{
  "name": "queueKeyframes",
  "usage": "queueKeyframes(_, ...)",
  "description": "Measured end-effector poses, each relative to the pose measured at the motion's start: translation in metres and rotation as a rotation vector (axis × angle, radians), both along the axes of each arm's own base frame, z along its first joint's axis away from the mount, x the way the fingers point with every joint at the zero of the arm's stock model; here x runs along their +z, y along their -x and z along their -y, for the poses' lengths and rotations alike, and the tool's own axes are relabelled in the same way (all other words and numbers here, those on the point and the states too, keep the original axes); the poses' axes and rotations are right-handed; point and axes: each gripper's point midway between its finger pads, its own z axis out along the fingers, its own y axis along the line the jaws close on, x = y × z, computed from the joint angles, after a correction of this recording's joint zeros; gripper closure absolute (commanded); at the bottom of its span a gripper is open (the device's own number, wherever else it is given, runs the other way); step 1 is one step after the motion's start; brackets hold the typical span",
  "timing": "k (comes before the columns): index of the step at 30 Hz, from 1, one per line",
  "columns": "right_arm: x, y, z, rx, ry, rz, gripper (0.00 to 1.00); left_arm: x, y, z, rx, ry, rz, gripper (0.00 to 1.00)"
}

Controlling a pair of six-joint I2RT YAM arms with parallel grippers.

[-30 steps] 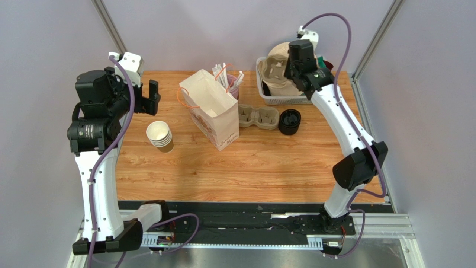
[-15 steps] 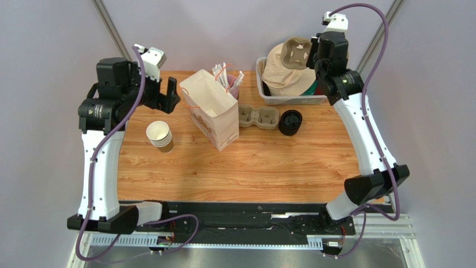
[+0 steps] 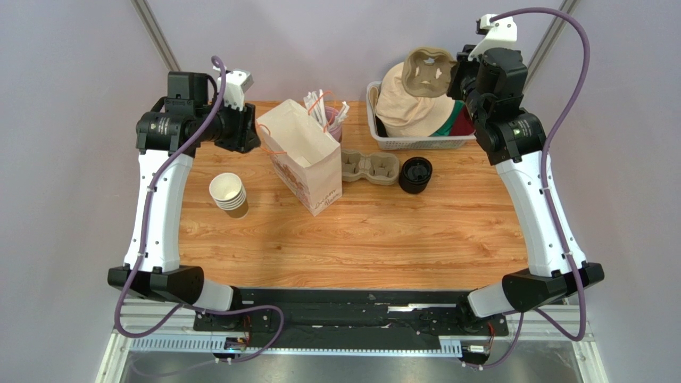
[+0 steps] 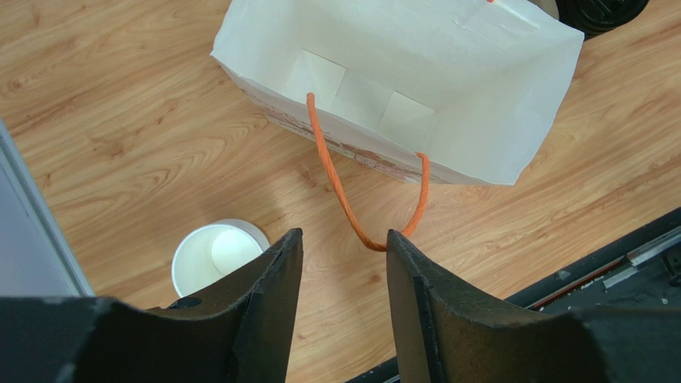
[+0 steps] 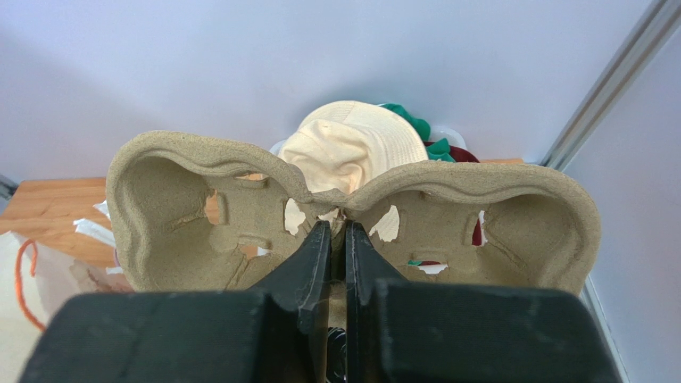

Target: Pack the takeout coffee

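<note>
Much bare wooden counter (image 3: 400, 231) lies near; by its far edge left fingers (image 4: 288, 254) hang parted, right fingers (image 5: 320, 246) pinch a pulp carrier (image 5: 176, 207).

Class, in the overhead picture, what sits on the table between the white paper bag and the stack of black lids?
An empty two-cup cardboard carrier lies between the paper bag and the black lids; the top view shows it.

white bag (image 4: 448, 72), orange handle (image 4: 332, 171), tan carrier (image 5: 176, 207)

White arm links (image 3: 157, 211), black joint housings (image 3: 164, 128), purple cables (image 3: 588, 52); matte black end effector fingers (image 4: 264, 303)
</note>
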Motion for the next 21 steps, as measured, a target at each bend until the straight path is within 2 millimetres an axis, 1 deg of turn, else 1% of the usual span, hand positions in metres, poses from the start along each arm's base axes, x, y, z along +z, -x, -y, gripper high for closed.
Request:
queueKeyframes(5,0.001,0.008,-0.006,0.052,0.003,-0.007,0.92,-0.002,-0.008,0.006,-0.016,-0.001,-0.013,0.48)
queueKeyframes(9,0.001,0.015,-0.008,0.073,0.004,-0.008,0.91,-0.004,-0.01,0.009,-0.023,0.0,-0.022,0.47)
queueKeyframes(14,-0.001,0.018,-0.01,0.094,0.007,-0.019,0.91,-0.003,-0.011,0.012,-0.034,0.012,-0.022,0.48)
queueKeyframes(17,-0.003,0.019,-0.012,0.102,0.01,-0.026,0.91,0.002,-0.01,0.015,-0.046,0.026,-0.012,0.56)
queueKeyframes(21,-0.004,0.02,-0.013,0.11,0.01,-0.031,0.91,0.003,-0.009,0.017,-0.056,0.036,-0.011,0.6)
